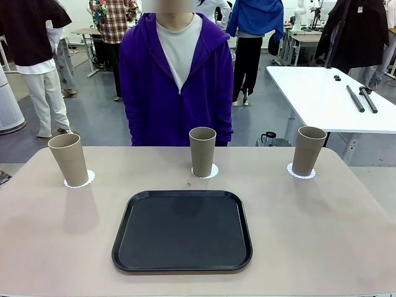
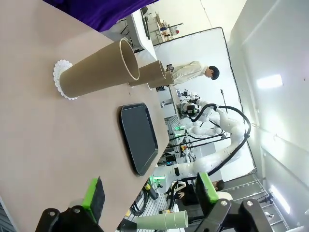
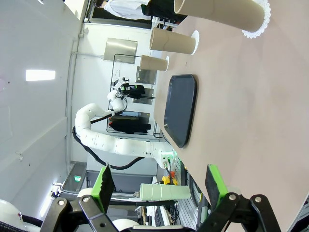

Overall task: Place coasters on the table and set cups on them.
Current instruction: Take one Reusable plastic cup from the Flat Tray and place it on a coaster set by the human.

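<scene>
Task looks complete: nothing left visible.
Large beige-tan smooth tabletop (image 1: 49,247), rounded corners.
Black rectangular plastic tray (image 1: 182,230), raised rim, centre, bare.
Three tall tapered tan matte tumblers: left (image 1: 68,159), middle (image 1: 202,151), right (image 1: 308,150), each upright on small white lacy paper doily (image 1: 88,180).
Left gripper (image 2: 149,195), right gripper (image 3: 161,183): jaws spread wide, holding nothing, above table.

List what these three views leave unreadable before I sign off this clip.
- Front view: most of each coaster, e.g. the middle one, is covered by its cup; only lacy edges show.
- Front view: a tiny dark speck on the table just beyond the tray, too small to identify.
- Right wrist view: the nearest cup is cut off by the top edge.
- Left wrist view: the far two cups overlap; their coasters are hidden.
</scene>
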`<state>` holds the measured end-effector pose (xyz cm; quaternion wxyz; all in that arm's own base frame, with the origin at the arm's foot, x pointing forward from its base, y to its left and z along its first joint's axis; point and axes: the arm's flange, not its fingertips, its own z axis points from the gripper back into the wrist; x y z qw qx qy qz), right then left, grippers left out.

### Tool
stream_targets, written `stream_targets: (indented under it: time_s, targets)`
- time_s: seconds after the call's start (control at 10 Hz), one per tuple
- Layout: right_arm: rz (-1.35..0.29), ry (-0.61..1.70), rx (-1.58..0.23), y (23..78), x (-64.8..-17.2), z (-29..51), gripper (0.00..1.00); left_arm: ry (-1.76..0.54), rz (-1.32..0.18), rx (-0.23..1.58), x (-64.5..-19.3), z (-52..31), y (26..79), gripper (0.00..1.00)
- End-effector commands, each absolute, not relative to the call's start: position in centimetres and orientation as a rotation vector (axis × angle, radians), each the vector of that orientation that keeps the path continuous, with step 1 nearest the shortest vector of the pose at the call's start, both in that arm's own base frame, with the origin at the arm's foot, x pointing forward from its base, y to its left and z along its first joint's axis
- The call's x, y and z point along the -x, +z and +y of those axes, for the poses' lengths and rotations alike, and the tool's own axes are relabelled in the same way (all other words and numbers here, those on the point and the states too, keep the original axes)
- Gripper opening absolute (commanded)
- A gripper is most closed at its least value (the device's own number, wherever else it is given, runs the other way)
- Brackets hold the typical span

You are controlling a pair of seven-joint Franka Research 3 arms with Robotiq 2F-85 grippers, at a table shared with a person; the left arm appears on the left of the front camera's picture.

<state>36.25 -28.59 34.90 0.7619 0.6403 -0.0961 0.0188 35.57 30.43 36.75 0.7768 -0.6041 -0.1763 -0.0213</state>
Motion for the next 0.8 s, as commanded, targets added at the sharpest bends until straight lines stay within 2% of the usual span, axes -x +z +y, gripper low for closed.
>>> stream_targets:
  time_s: [0.0, 0.7]
  targets:
    - [-0.2, 0.038, -1.397, 35.15, -36.16, -28.46, 1.0, -0.046, -0.381, 1.315, -35.36, 30.51, 36.9, 1.0]
    - [-0.2, 0.038, -1.397, 35.15, -36.16, -28.46, 1.0, -0.046, -0.381, 1.315, -35.36, 30.51, 36.9, 1.0]
